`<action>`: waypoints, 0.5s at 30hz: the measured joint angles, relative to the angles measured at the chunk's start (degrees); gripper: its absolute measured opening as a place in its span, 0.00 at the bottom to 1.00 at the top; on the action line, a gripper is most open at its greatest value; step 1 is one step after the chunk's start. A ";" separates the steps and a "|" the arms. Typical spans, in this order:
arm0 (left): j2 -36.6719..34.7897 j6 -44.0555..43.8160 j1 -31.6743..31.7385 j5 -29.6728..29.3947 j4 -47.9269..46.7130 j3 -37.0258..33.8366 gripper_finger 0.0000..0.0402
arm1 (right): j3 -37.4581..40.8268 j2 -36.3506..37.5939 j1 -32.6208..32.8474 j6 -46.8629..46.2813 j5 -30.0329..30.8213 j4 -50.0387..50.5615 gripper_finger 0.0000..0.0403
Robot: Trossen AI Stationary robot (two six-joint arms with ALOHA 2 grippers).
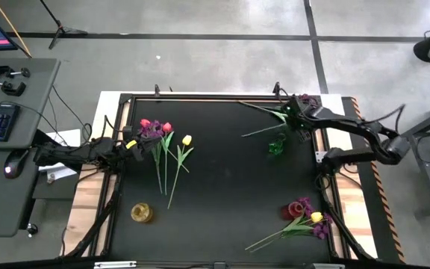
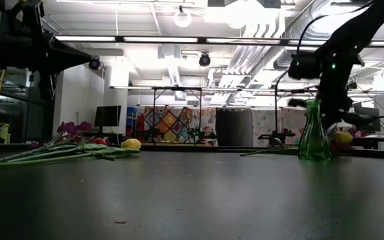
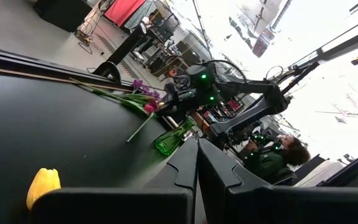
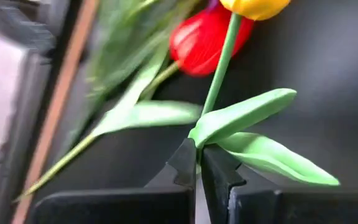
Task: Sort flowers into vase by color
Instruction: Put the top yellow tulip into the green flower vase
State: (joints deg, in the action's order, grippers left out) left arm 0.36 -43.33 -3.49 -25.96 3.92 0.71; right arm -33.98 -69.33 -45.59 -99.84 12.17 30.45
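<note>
A yellow tulip (image 4: pixel 253 6) at the table's far right is pinched by its stem in the closed right gripper (image 4: pixel 197 163), near the green vase (image 1: pixel 276 146). It should be lifted slowly, stem turned vertical. Three flower groups and three vases can be counted. The left gripper (image 3: pixel 196 163) rests shut, empty, at the left.

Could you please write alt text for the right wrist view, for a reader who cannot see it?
The right pincer is shut on the thin green stem of a yellow artificial tulip, just below its two long green leaves. Behind it a red artificial tulip and blurred green stems lie over the black table surface.
</note>
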 joint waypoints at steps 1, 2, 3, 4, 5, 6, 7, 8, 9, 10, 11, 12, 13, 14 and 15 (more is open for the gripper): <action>0.00 0.01 -0.02 0.02 -0.02 -0.02 0.00 | 0.00 1.24 0.25 0.55 0.69 -0.68 0.01; 0.00 0.01 -0.01 0.00 -0.02 -0.02 0.00 | 0.00 2.57 0.47 1.39 1.55 -1.56 0.00; 0.00 0.00 0.00 0.00 0.00 -0.02 0.00 | 0.00 3.92 0.61 2.44 2.23 -2.66 0.00; 0.00 0.00 -0.02 0.00 0.00 -0.02 0.00 | 0.00 5.35 0.71 3.47 2.90 -4.06 0.00; 0.00 0.01 -0.01 0.01 -0.01 0.00 0.00 | 0.00 6.66 0.73 4.78 3.56 -5.69 0.00; 0.00 0.00 -0.01 0.00 -0.01 -0.02 0.00 | 0.00 7.99 0.71 6.59 4.13 -7.25 0.00; 0.00 0.00 -0.01 0.00 0.00 -0.02 0.00 | 0.00 9.40 0.70 8.67 4.47 -9.02 0.00; 0.00 0.00 -0.02 0.00 -0.02 -0.02 0.00 | 0.00 10.71 0.61 10.98 4.59 -10.96 0.00; 0.00 0.02 -0.02 0.00 -0.02 -0.02 0.00 | 0.00 12.03 0.59 13.80 4.67 -12.84 0.00; 0.00 0.00 0.00 0.00 0.00 -0.02 0.00 | 0.00 13.29 0.60 16.97 4.56 -14.57 0.00; 0.00 0.02 0.00 0.00 0.00 -0.02 0.00 | 0.00 14.71 0.60 21.13 4.02 -16.79 0.00; 0.00 0.00 0.00 0.02 -0.02 0.00 0.00 | 0.00 16.07 0.60 26.09 3.06 -19.43 0.00; 0.00 0.01 0.00 0.00 -0.02 0.00 0.00 | 0.00 17.55 0.60 31.94 1.40 -22.19 0.00; 0.00 0.01 -0.02 0.00 0.00 -0.02 0.00 | 0.00 19.25 0.60 37.51 -0.97 -25.00 0.00; 0.00 0.01 -0.01 0.00 0.00 0.00 0.00 | -0.14 20.99 0.60 42.27 -3.78 -27.16 0.00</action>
State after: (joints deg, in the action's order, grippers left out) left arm 0.36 -43.32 -3.49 -25.96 3.92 0.70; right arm -34.11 -48.34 -44.99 -57.56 8.39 3.29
